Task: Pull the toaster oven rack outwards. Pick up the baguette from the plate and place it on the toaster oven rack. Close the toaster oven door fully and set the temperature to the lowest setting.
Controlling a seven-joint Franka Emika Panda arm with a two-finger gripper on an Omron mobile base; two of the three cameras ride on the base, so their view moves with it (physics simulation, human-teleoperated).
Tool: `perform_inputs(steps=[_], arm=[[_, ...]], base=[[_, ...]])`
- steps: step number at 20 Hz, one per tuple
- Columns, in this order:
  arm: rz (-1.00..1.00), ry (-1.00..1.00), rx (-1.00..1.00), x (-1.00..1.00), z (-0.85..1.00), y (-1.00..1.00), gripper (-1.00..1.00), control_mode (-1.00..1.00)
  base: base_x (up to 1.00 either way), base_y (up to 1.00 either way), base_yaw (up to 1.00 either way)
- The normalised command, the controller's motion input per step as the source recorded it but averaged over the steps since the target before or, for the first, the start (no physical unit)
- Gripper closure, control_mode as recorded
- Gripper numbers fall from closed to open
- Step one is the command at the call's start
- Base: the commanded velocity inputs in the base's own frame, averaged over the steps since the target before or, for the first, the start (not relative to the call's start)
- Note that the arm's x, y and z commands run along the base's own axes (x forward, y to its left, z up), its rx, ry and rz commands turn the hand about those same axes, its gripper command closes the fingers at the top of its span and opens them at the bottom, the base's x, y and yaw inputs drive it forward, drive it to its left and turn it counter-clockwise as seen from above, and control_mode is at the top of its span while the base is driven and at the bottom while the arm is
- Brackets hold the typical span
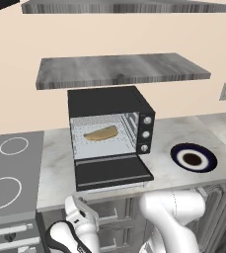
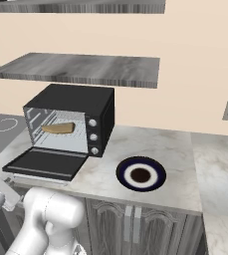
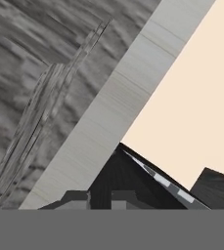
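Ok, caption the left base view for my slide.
Baguette inside the toaster oven, door open, plate bare.

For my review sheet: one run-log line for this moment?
baguette: on toaster oven rack | toaster oven door: open | plate: empty | gripper: below counter edge, empty

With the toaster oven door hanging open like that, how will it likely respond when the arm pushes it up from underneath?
The toaster oven door lies flat, attached along its back edge, so it should swing up stiffly rather than slide. Its handle stops just short of the counter's front edge, giving the gripper below little to push. The smooth panel might be slippery.
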Motion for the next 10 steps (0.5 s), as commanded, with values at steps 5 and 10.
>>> perform_inputs(steps=[5, 10], arm=[[-0.12, -0.09, -0.51, 0.7, 1.0, 0.14, 1.0, -1.0], [-0.1, -0.21, -0.37, 0.76, 1.0, 0.19, 1.0, -1.0]], base=[[0.0, 0.0, 0.0], [0.0, 0.0, 0.0]])
